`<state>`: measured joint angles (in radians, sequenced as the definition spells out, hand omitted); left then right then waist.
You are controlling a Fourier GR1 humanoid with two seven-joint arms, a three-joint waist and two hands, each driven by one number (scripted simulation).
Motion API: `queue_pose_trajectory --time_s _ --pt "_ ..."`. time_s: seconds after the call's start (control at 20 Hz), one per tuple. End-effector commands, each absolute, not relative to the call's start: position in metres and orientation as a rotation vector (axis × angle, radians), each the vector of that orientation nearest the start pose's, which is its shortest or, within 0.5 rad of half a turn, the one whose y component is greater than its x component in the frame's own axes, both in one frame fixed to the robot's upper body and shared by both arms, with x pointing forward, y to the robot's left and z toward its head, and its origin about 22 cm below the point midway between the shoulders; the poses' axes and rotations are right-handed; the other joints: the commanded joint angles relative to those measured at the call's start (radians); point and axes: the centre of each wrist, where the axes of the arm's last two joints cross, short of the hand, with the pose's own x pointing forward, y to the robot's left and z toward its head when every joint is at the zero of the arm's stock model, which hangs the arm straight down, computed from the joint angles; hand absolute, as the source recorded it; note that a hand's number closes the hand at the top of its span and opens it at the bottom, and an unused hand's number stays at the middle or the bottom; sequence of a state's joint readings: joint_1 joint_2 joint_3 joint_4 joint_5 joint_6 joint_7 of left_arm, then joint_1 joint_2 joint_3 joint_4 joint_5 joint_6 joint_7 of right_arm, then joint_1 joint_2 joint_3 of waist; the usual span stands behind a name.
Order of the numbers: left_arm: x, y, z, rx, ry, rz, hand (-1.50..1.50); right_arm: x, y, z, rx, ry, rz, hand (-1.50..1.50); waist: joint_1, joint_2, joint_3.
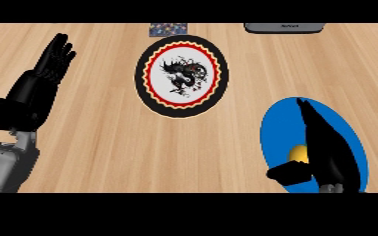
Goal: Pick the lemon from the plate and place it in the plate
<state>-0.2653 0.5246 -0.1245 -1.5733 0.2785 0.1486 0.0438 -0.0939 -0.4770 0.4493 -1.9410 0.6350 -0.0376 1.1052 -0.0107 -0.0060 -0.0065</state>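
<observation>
I see the pale wooden worktop (111, 145) running across the whole view. Near the middle toward its far edge lies the round black-rimmed plate with a red-and-white dragon design (181, 75), which I take as the target. At the near right corner sits the round blue plate (284, 117), and over it hangs my right hand (325, 150), fingers straight and pointing away, thumb spread out to the left, grasping nothing. My left hand (53, 62) rests open near the left edge, fingers up. The small yellow lemon (298, 154) lies on the blue plate, just beside the right hand's palm, between thumb and fingers, mostly hidden. I judge it light, firm and rounded, apt to roll on the smooth plate, so I would close around its middle from both sides.
</observation>
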Motion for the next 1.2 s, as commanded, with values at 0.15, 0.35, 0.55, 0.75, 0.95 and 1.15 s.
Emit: queue_pose_trajectory --time_s 0.15,0.35,0.55,0.75,0.95,1.15 --pt "0.290 0.284 0.097 0.147 -1.754 -0.244 0.00 0.217 -0.188 0.130 -0.928 -0.676 0.675 -1.50 0.015 0.003 0.003" --pt "0.298 0.290 0.086 0.158 -1.739 -0.228 0.00 0.224 -0.208 0.130 -0.969 -0.642 0.675 -1.50 0.003 0.007 0.004" --pt "0.293 0.278 0.099 0.139 -1.745 -0.230 0.00 0.229 -0.219 0.115 -1.006 -0.515 0.679 -1.50 0.008 0.005 0.004" --pt "0.296 0.293 0.098 0.147 -1.755 -0.227 0.00 0.225 -0.221 0.090 -0.977 -0.456 0.675 -1.50 0.006 0.007 0.004" --pt "0.287 0.282 0.093 0.141 -1.745 -0.209 0.00 0.231 -0.225 0.085 -0.974 -0.435 0.666 -1.50 0.014 0.005 0.005" --pt "0.301 0.284 0.104 0.164 -1.756 -0.225 0.00 0.220 -0.220 0.078 -0.931 -0.444 0.678 -1.50 0.006 0.006 0.006"
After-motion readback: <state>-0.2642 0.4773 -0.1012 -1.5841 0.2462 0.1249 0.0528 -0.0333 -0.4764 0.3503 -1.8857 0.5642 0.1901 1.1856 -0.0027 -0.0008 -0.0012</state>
